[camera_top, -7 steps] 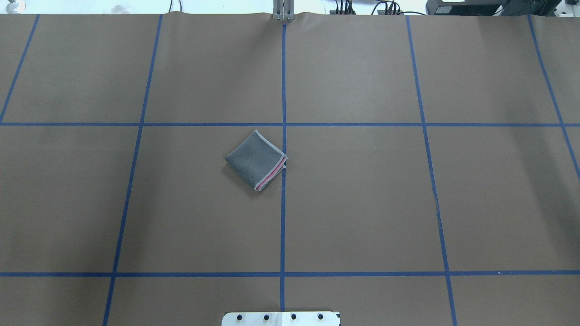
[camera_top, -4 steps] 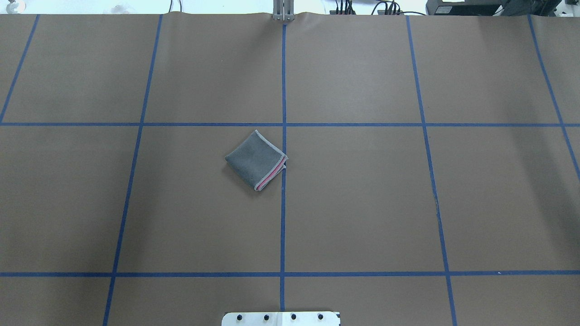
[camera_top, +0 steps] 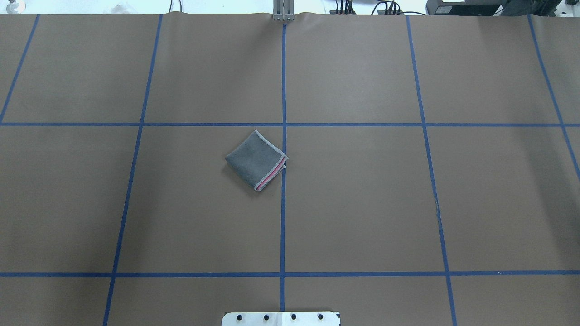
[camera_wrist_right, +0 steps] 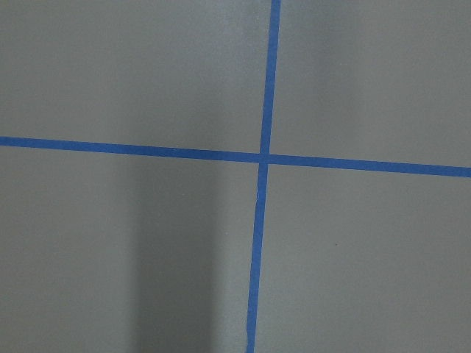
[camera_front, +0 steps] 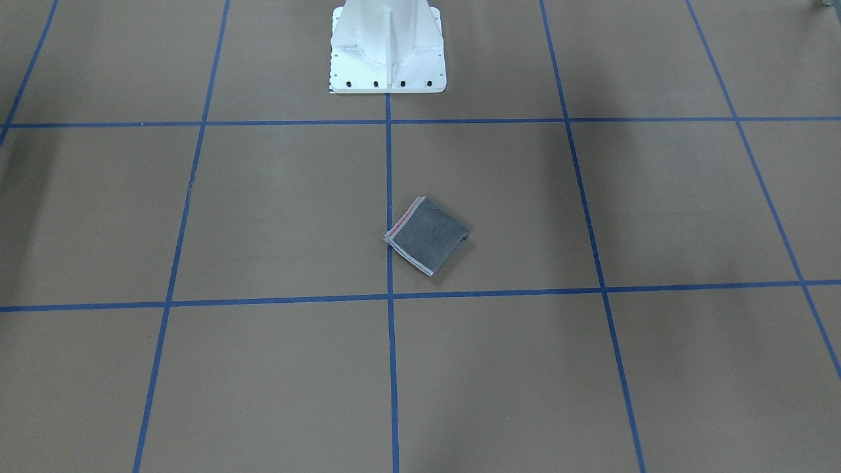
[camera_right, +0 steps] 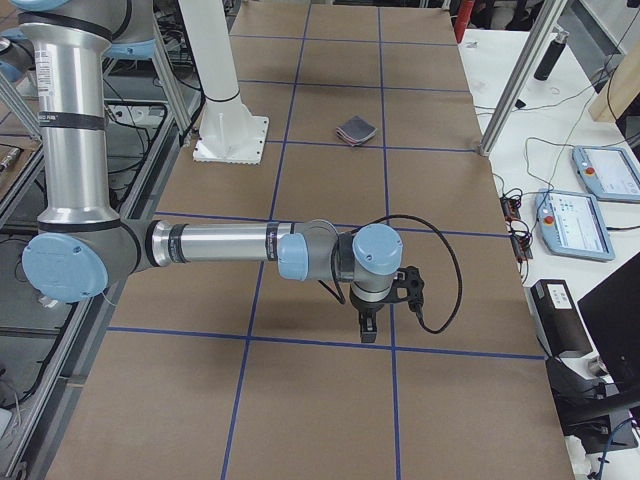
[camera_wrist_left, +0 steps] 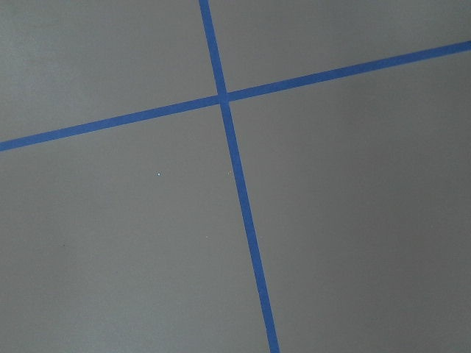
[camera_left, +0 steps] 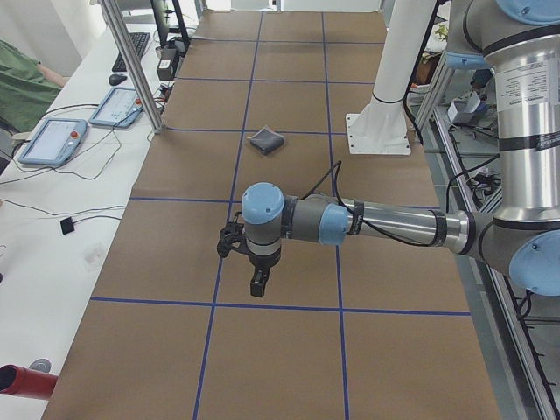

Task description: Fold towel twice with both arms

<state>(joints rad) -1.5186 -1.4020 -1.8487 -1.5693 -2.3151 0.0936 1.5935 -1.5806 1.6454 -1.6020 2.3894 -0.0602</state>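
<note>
Starting at the tools: your left gripper (camera_left: pixel 256 284) hangs fingers-down over the table (camera_top: pixel 362 203) toward its left end, and your right gripper (camera_right: pixel 367 328) does the same toward the right end. Both show only in the side views, so you cannot tell whether either is parted or closed. Each wrist camera sees only crossing blue tape lines (camera_wrist_left: pixel 223 98) and no cloth.

The towel (camera_top: pixel 256 159) lies well apart from both, mid-table, just left of the centre line with one corner touching it, out in front of the white pedestal (camera_front: pixel 386 46). It looks already folded into a small stacked square, dark grey up, with pink peeking between the pale hems on its right edge.

Treat it as light, soft and limp; the layers will likely slide and sag. If you take it, pinch through all layers at the hemmed corners rather than at the closed folds on the left.
</note>
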